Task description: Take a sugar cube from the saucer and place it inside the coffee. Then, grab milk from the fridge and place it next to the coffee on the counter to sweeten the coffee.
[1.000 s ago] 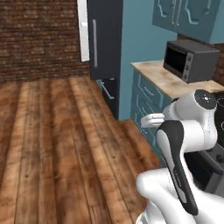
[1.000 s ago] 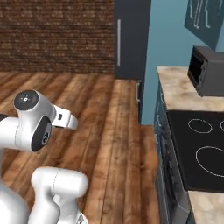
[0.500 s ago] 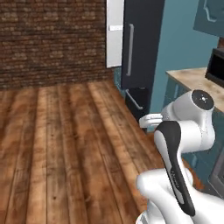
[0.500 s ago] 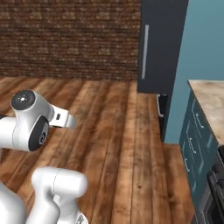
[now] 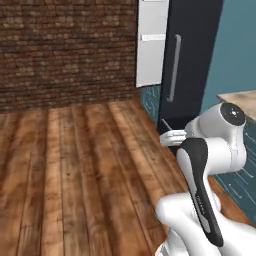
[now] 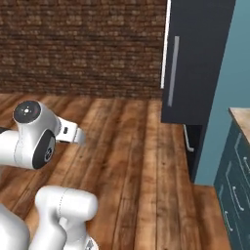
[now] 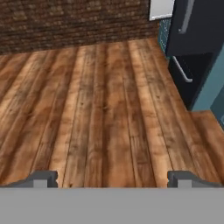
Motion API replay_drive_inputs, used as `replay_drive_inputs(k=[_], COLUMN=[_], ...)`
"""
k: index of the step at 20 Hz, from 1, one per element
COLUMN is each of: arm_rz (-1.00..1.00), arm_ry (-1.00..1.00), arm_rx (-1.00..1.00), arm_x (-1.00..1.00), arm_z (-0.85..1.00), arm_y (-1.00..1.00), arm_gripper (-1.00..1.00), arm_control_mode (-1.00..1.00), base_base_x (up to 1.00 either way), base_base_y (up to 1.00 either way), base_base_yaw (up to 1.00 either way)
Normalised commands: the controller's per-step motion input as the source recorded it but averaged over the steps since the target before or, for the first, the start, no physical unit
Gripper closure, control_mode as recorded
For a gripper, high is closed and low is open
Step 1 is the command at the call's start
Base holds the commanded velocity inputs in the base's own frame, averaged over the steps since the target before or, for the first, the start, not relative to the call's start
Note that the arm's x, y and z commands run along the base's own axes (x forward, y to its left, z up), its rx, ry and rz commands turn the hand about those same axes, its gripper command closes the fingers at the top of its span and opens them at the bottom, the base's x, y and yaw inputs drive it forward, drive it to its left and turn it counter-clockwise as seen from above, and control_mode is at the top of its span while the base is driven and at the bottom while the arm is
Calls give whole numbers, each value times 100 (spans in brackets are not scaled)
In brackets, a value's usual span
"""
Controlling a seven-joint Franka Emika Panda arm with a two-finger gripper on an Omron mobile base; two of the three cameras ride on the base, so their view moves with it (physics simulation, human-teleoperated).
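Change since earlier: both base views have swung with the driving base; the microwave and stovetop have slid out of frame and the fridge (image 5: 187,70) now stands ahead, nearer and larger. That is camera travel, not the things moving.

Step in hand: judged from the approach, the base is heading for the fridge to fetch the milk; the milk itself cannot be seen, presumably behind the open dark door.

Fridge: tall dark front with a long vertical bar handle (image 6: 172,71); a lower bar handle (image 7: 181,70) juts out near the floor. A pale panel (image 5: 151,42) shows at its far side.

Tool: the tool (image 7: 111,178) is tucked close to the arm, pointing down over the wooden floor (image 7: 105,109), likely kept folded for driving. Its tips (image 7: 43,177) stand wide apart with nothing between them, so it is released and carrying nothing.

Tabletop: only a corner of the beige tabletop (image 6: 241,118) shows, above teal cabinets (image 6: 234,190), just beside the fridge.

Open room: the floor ahead is bare up to the brick wall (image 5: 65,47); the tight edges are the cabinet side and the protruding lower handle.
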Motion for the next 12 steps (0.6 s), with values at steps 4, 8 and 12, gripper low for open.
replay_drive_inputs(k=[4, 8, 12], arm_rz=[0, 0, 0], arm_ry=[0, 0, 0], arm_rx=[0, 0, 0], arm_x=[0, 0, 0], arm_z=[0, 0, 0], arm_y=[0, 0, 0], arm_gripper=[-100, -100, -100], arm_control_mode=[100, 100, 100], base_base_x=[100, 100, 100], base_base_y=[74, 85, 77], base_base_yaw=[0, -1, -12])
